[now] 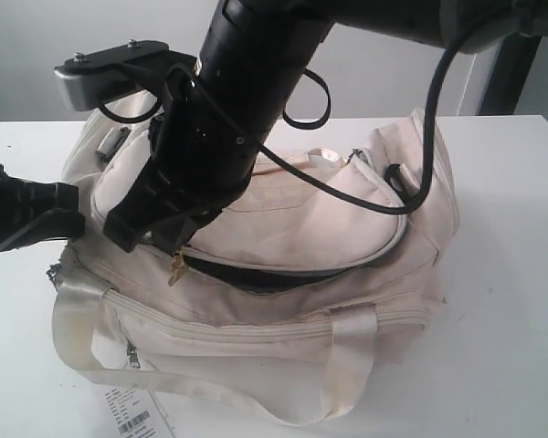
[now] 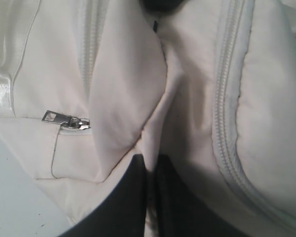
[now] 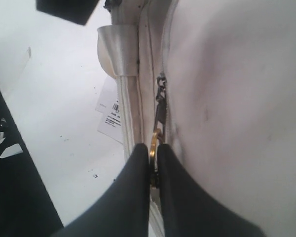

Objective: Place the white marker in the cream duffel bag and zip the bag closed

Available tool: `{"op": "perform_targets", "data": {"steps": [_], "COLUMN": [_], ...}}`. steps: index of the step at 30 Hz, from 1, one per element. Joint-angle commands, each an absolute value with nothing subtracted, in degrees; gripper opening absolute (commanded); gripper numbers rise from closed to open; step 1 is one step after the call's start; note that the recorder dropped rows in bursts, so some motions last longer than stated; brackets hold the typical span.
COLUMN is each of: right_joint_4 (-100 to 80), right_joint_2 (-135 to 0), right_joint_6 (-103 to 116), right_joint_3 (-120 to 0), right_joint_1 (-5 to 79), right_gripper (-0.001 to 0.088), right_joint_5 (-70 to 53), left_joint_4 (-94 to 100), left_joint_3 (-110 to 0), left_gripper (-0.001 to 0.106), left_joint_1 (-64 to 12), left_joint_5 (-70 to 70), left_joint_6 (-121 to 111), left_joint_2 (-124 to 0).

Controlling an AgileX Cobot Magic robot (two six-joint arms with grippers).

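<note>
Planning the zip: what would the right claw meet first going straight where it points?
Probably the dark zipper slider beyond the gold pull that the right claw pinches on the cream duffel bag.

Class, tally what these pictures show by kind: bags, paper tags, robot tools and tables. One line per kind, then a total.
Cream fabric duffel bag: 1
White paper barcode tag: 1
Black robot tools: 2, left tool and right tool
White table: 1
Total: 5

Cream duffel bag (image 1: 329, 228); gold zipper pull (image 3: 155, 141); white table (image 1: 511, 274).
</note>
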State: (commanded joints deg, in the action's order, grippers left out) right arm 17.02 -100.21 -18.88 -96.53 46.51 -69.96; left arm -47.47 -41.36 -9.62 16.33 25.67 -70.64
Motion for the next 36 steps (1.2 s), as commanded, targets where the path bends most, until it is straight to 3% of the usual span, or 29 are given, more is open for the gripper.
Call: {"op": "perform_targets", "data": {"steps": [36], "right_joint_4": [7.42], "right_joint_2": [-95.85], "right_joint_6": [-14.9], "right_joint_3": [-91.86], "right_joint_1": [46.19], "right_gripper": [0.0], "right_joint_5": [-69.96], "left_joint_4": [-47.24], "left_joint_3": [-41.36], "left_gripper": [0.0], "left_joint_1": [-9.62], "left_joint_5": [16.22], "left_joint_6": [25.67], "left_joint_2": [-70.64]}}
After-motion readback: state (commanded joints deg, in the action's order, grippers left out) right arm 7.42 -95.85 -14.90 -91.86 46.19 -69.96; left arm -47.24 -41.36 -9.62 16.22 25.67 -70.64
